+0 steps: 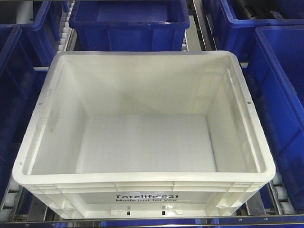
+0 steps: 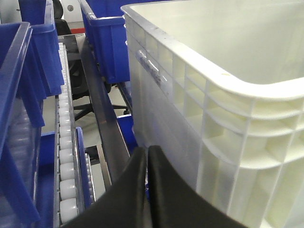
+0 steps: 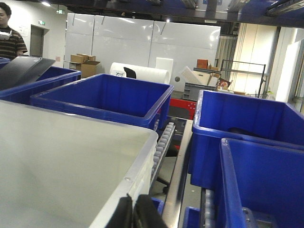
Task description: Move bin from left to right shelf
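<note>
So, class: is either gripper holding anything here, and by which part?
Nothing is held. The left gripper and right gripper are both shut and empty, beside the white bin, outside its walls.

Each claw [image 2: 146, 190] [image 3: 133, 213] has two smooth, matte black, tapered fingers.

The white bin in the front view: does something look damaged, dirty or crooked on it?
Nothing serious. The white bin is empty and unbroken, sitting roughly square among the blue totes. Only faint grey scuffs mark its left inner wall.
</note>
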Controlling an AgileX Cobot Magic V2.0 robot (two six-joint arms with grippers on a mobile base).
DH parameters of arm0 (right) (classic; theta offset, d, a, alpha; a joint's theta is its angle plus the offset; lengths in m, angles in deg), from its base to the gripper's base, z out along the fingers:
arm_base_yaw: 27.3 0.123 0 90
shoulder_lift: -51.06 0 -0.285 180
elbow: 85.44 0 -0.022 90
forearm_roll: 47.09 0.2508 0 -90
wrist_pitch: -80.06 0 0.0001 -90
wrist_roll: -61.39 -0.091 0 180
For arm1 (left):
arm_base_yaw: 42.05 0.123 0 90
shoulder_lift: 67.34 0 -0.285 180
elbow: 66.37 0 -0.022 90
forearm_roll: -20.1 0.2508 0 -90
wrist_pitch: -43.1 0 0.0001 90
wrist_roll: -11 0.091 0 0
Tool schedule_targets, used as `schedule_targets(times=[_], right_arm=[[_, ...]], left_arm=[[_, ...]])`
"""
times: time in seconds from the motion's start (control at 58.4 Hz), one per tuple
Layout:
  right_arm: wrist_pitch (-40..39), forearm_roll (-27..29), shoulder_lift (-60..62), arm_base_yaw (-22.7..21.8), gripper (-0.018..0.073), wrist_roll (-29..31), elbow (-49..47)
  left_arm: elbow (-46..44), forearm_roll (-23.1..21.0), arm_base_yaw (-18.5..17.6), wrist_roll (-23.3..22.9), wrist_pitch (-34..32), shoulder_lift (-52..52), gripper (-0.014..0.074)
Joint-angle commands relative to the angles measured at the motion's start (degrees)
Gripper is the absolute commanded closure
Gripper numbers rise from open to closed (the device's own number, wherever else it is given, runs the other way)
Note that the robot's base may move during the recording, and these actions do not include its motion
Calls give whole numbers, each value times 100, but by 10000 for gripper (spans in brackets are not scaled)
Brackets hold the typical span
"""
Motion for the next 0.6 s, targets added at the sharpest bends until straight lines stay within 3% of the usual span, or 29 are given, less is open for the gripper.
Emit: schedule_targets(times=[0.0, 0.086, 0.257, 0.428, 0.583], right_arm=[[-360, -405, -47, 0, 567, -4, -145], [-366, -920, -47, 0, 567, -489, -71], [-430, -1413, 334, 0, 567, -1233, 508], [-666, -1506, 1221, 0, 567, -1301, 1448], [-791, -1495, 1196, 0, 567, -1980, 1894]], left_arm=[[110, -23, -26, -18, -458, 85, 603], [110, -23, -26, -18, -458, 85, 603], [110, -23, -26, -18, -458, 85, 603], [110, -23, -26, -18, -458, 85, 603], [110, -23, -26, -18, -458, 85, 603]])
